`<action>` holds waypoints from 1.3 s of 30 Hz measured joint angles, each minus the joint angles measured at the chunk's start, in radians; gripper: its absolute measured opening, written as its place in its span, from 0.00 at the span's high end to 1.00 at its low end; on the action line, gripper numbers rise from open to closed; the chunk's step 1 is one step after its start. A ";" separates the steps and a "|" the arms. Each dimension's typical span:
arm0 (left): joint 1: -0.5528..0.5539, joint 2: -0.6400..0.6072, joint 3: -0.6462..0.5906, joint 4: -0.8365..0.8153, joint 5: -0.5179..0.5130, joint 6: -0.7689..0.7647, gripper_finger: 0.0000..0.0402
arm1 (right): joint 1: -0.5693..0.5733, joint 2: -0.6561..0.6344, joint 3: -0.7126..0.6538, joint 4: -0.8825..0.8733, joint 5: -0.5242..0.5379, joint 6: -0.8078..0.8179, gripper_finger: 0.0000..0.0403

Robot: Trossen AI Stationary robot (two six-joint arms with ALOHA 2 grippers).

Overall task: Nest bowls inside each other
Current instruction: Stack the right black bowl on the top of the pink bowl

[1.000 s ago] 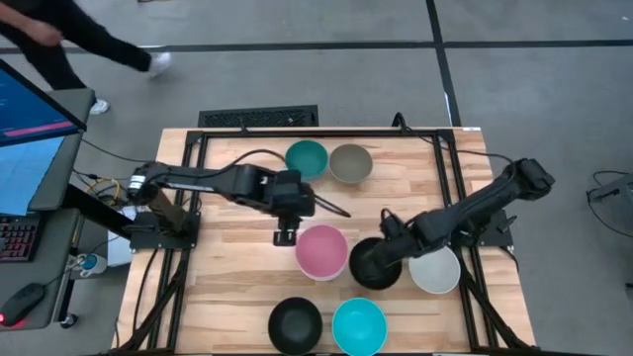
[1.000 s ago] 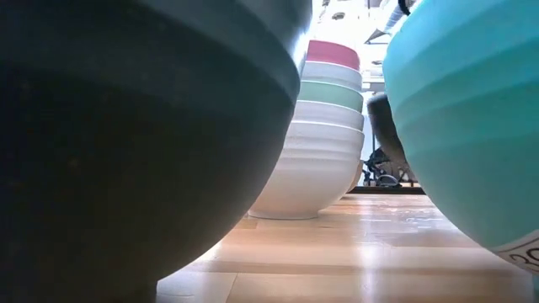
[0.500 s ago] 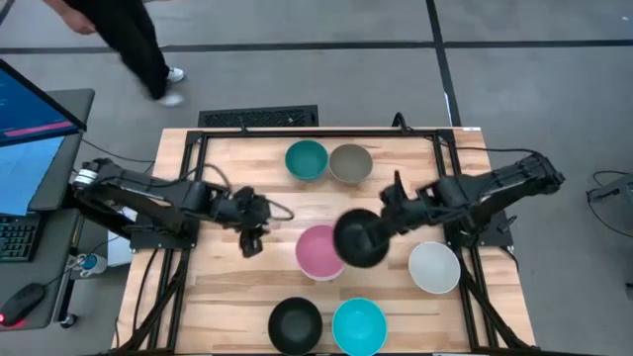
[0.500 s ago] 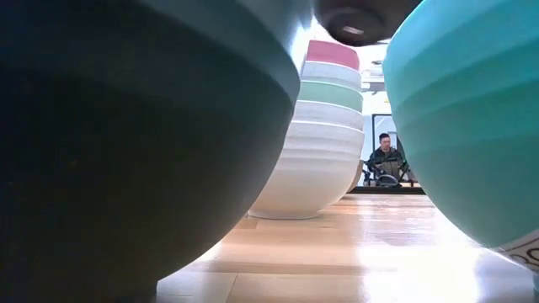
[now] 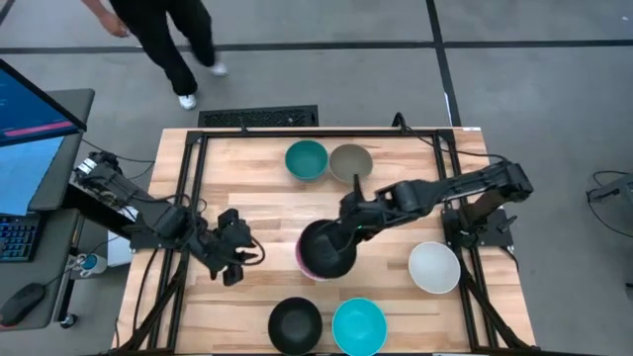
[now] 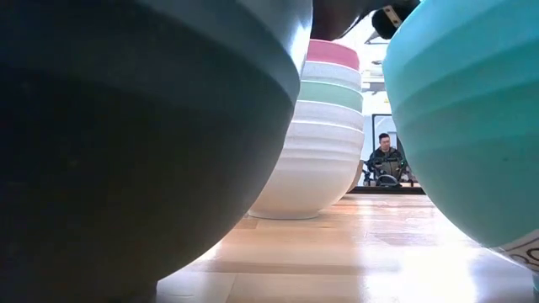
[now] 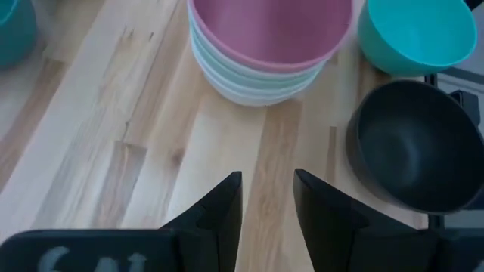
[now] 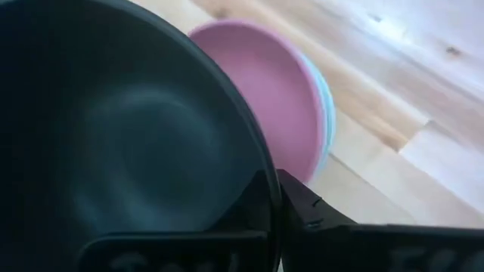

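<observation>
Bowls: left gripper (image 5: 229, 265) high at table's left, fingers apart and holding nothing, well left of pink-topped stack (image 5: 301, 259) at centre, over which right gripper (image 5: 348, 229) holds black bowl (image 5: 324, 247), fingers pinched on its rim, white bowl (image 5: 434, 268) farther right.

Both arms are dark, near black, built of slim jointed links; the left arm (image 5: 148, 213) has a pale grey joint near its base and loose black cables looping beside its wrist; the right arm (image 5: 465, 188) is black throughout, thicker at the elbow; the left gripper (image 7: 267, 198) has two flat black tapered fingers (image 7: 219, 208) on a black crossbar with faint pale markings; the right gripper (image 8: 274, 215) has matt black fingers.
</observation>
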 joint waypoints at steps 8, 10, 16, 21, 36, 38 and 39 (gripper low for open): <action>-0.094 0.000 0.000 -0.019 -0.047 -0.079 0.73 | 0.027 0.078 0.015 0.003 -0.006 0.040 0.94; -0.116 0.001 0.000 -0.019 -0.050 -0.093 0.73 | 0.027 0.090 0.015 -0.002 0.012 0.046 0.94; -0.172 0.000 0.000 -0.018 -0.055 -0.110 0.73 | 0.009 0.101 0.014 0.005 0.092 0.071 0.89; -0.189 0.000 0.000 -0.019 -0.058 -0.099 0.73 | -0.015 0.101 0.014 0.002 0.094 0.076 0.81; -0.190 0.001 0.000 -0.077 -0.053 -0.040 0.73 | 0.022 0.101 0.014 -0.014 0.063 0.186 0.61; -0.190 0.001 0.000 -0.077 -0.051 -0.039 0.73 | 0.036 0.101 0.014 -0.013 0.064 0.206 0.57; -0.190 0.001 0.000 -0.076 -0.052 -0.034 0.73 | 0.041 0.100 0.014 -0.012 0.066 0.206 0.55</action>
